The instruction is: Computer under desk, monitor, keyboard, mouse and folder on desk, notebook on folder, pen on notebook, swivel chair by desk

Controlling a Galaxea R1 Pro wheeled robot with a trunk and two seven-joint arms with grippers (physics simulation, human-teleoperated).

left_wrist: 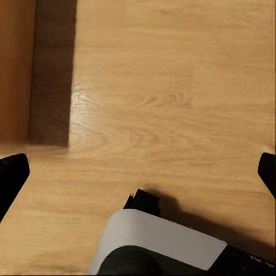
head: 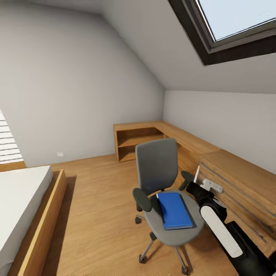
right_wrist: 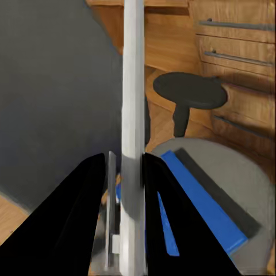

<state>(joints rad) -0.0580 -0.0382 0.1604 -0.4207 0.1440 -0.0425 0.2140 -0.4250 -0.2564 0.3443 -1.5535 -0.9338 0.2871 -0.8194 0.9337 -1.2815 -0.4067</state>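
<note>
I am looking across the bedroom at the swivel chair (head: 161, 184), standing on the light wood plank floor (head: 96, 199) with its tall grey back toward the far wall and its metal star base (head: 168, 253) on castors. The folder (head: 174, 210) is lying flat on the chair's grey seat: a bright blue rectangle with a black spine along its edge, covering much of the seat between the two black oval armrests (head: 142, 199).

My right gripper (right_wrist: 131, 184) is hovering just beside the chair, above its right side, and its black fingers (right_wrist: 86, 218) are clenched on the pen (right_wrist: 132, 132), which I am seeing as a thin pale strip standing upright; in the head view it is showing as a slim white sliver (head: 196, 173) near the chair's right armrest. A light wood chest of drawers (head: 245, 188) is standing behind the chair.

My left gripper (left_wrist: 138, 172) is hanging over bare floor, its fingertips (left_wrist: 11, 172) spread wide apart and grasping nothing.
</note>
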